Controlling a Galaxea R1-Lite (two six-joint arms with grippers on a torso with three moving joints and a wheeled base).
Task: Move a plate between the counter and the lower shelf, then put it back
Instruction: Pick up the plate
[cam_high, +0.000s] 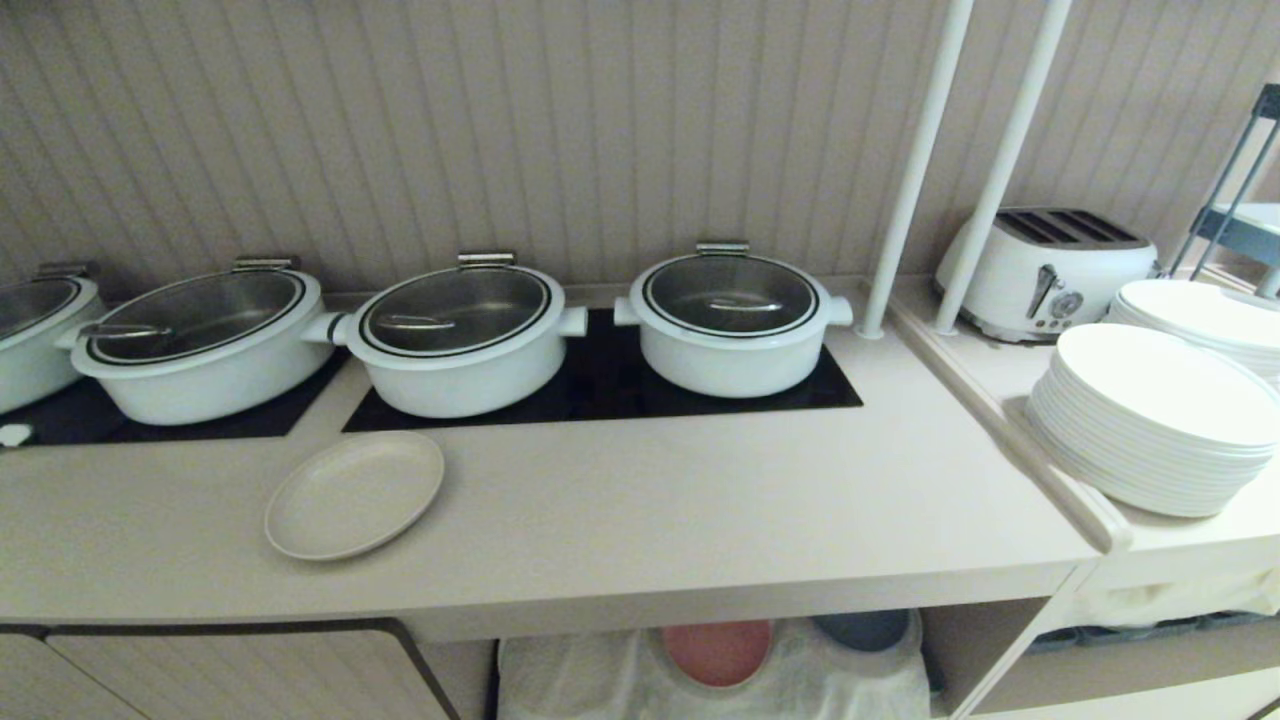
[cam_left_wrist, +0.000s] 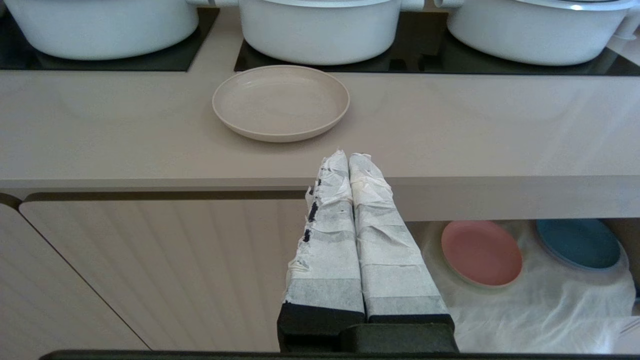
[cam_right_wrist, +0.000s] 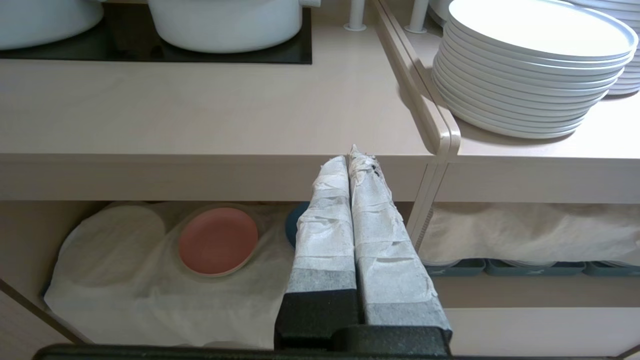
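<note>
I see my left gripper (cam_left_wrist: 348, 156) pressed shut, empty, short of the counter (cam_left_wrist: 125, 130); the plate (cam_left_wrist: 280, 102) lies just beyond it; my right gripper (cam_right_wrist: 354, 154) is likewise shut, the lower shelf (cam_right_wrist: 125, 295) below it.

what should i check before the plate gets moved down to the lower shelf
1. Plate flat on the counter, nothing on it: ok.
2. Left pincer shut, facing the plate from before the counter edge: not ok, needs opening.
3. Right pincer shut, holding nothing: ok, parked.
4. Free spot on the lower shelf cloth beside the pink plate: ok.
5. Pots behind the plate, apart from it: ok.
</note>
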